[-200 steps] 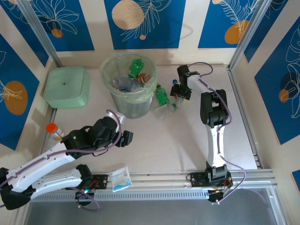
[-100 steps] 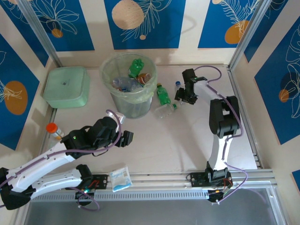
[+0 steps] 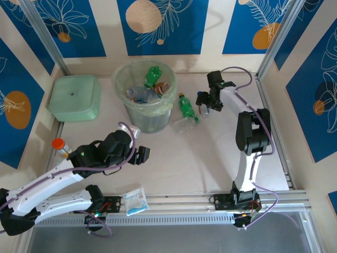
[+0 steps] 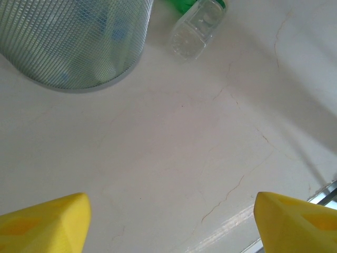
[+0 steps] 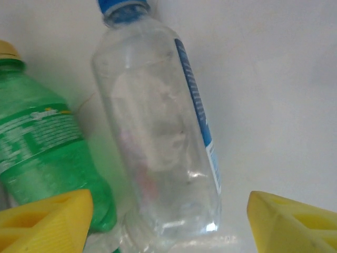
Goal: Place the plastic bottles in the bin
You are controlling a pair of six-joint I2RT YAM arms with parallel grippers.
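bottles [image 3: 184,105]: three lying beside bin [image 3: 147,120], one far left
left jaws: gaping, empty
right jaws: gaping over clear bottle [image 5: 158,132]

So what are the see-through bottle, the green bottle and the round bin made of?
The clear bottle is probably thin glossy plastic: you see through it and it glints. The green bottle looks like tinted see-through plastic with a shiny printed label. The bin looks like silvery metal mesh with a pale-green plastic liner; bottles show dimly through its wall.
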